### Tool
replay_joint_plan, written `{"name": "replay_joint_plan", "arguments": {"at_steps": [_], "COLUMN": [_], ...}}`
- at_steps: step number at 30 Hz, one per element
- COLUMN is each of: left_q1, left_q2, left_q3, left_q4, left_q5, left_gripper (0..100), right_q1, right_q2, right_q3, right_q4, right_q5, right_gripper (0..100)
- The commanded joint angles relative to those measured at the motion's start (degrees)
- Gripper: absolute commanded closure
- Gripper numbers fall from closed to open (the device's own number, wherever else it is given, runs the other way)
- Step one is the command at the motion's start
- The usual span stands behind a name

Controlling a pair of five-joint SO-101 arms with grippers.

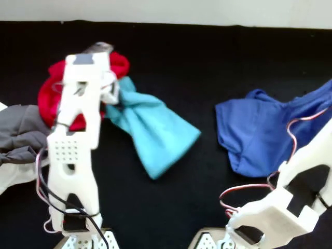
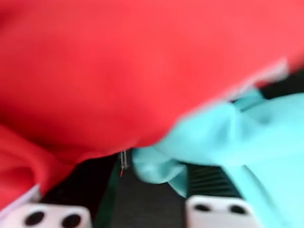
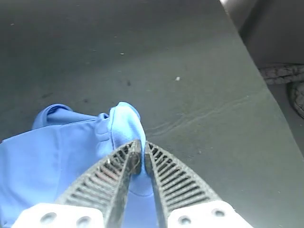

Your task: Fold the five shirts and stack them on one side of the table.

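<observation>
Lying rumpled on the black table [image 1: 207, 62], the blue shirt [image 1: 259, 129] is found toward the right side, running off the right edge of the high view. A raised fold of it is pinched by the right gripper [image 3: 141, 151], whose jaws are drawn almost together on the cloth. The teal shirt [image 1: 155, 129] is laid near the middle of the table, fanned out from a narrow end that is gathered up at the left gripper [image 2: 152, 168]. That gripper is not yet clamped on the teal cloth; its jaws are still open and closing. The red shirt [image 1: 52, 96] is crumpled just behind the teal one, touching it, and is partly covered by the left arm. The grey shirt [image 1: 18, 127] is bunched at the left edge against the red one, and a white shirt [image 1: 13, 176] is seen just below it.
</observation>
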Motion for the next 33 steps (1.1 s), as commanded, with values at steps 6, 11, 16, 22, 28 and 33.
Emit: {"name": "replay_joint_plan", "arguments": {"at_steps": [6, 11, 16, 22, 28, 33], "left_q1": [-25.9, -39.3, -49.5, -54.4, -56.0, -54.1], "left_q2": [-0.1, -0.2, -7.3, -9.0, -8.5, -8.4], "left_q3": [-24.0, -50.2, -48.6, -48.5, -48.2, -48.1], "left_q4": [8.7, 12.7, 11.3, 11.4, 12.0, 13.5], "left_q5": [0.0, 0.0, 0.0, 0.0, 0.0, 0.0], "left_gripper": [99, 99, 99, 99, 99, 85], "right_q1": [-5.9, -10.9, -15.5, -20.7, -32.0, -42.2], "right_q2": [-2.9, -3.2, -3.4, -3.5, -3.5, -3.5], "right_q3": [-2.3, -2.8, -2.9, -5.3, -13.8, -19.1], "right_q4": [3.0, 5.1, 5.8, 5.8, 6.5, 6.5], "right_q5": [0.4, 0.4, 0.4, -7.6, -11.6, -11.6], "right_gripper": [99.2, 99.2, 99.2, 99.2, 99.2, 99.2]}}
